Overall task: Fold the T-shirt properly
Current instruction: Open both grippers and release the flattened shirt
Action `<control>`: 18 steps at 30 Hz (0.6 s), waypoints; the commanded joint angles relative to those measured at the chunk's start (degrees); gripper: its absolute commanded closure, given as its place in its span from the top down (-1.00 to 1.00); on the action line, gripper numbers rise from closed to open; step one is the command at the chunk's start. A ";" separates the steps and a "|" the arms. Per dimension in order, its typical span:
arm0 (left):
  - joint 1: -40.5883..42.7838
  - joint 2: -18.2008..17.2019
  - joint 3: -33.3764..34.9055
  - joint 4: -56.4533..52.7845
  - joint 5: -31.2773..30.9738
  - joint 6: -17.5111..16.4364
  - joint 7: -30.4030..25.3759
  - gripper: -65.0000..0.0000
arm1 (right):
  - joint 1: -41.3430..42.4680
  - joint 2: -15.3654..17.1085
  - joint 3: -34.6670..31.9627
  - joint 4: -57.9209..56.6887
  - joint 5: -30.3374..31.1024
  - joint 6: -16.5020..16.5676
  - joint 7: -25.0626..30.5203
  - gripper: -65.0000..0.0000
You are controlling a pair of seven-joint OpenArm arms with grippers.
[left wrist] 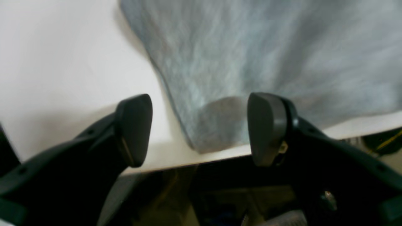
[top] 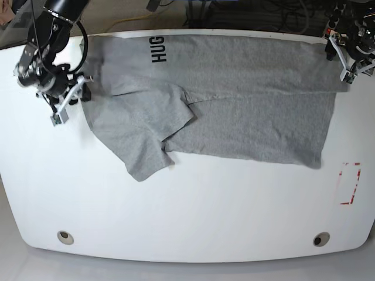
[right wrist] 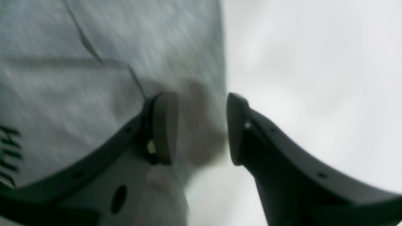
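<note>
Both claws gape over T-shirt [top: 234,111] edges; only base view shows it half-folded.

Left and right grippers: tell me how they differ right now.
The left gripper gapes wide over the T-shirt corner at the table edge; the right gripper has a narrower gap, straddling the shirt's side edge. The left sits at the plain end, the right near the black lettering. Both are open, holding nothing.
</note>
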 commanded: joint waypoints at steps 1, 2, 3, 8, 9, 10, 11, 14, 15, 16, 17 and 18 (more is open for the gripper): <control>0.17 -1.09 -0.64 3.81 -0.34 0.07 -0.82 0.35 | 3.48 1.63 -0.11 -3.87 0.37 0.25 1.11 -0.22; 0.17 -1.09 -0.73 4.60 -0.34 0.07 -0.82 0.35 | 5.24 1.71 -0.63 -5.81 0.37 0.25 1.20 -0.22; 0.17 -1.09 -0.82 5.39 -0.43 0.07 -0.82 0.35 | 6.73 1.98 -1.34 -7.48 0.37 0.25 1.46 -0.22; -0.01 -1.09 -3.89 8.12 -0.61 0.07 -0.82 0.35 | 13.42 2.77 -4.76 -14.86 0.28 0.25 4.72 -0.21; -0.19 -1.00 -4.51 8.29 -0.61 0.07 -0.82 0.35 | 14.47 3.30 -5.73 -16.45 0.28 0.25 5.86 -0.20; -0.36 -1.00 -4.86 8.29 -0.61 0.07 -0.82 0.35 | 15.53 3.82 -6.96 -18.38 0.28 0.25 7.09 -0.15; -0.80 -1.00 -4.86 8.29 -0.61 0.07 -0.82 0.35 | 16.41 4.53 -8.11 -20.31 0.28 0.25 8.32 -0.08; -3.97 -0.91 -5.21 8.29 -0.34 0.07 -0.82 0.36 | 18.34 6.29 -10.74 -25.85 0.19 0.25 12.54 0.09; -4.84 -0.91 -5.30 8.29 -0.26 0.07 -0.82 0.36 | 18.78 6.72 -11.80 -27.43 0.19 0.25 14.30 0.13; -5.72 -0.91 -5.30 8.21 -0.17 0.07 -0.64 0.37 | 19.13 7.16 -13.03 -29.28 0.19 0.25 16.41 0.13; -6.51 -0.91 -5.30 8.21 -0.17 0.07 0.24 0.37 | 19.22 7.69 -14.08 -30.78 0.19 0.25 17.90 0.12; -7.39 -0.91 -5.21 8.21 -0.17 0.07 1.38 0.37 | 19.31 8.22 -14.87 -32.09 0.19 0.25 19.22 0.09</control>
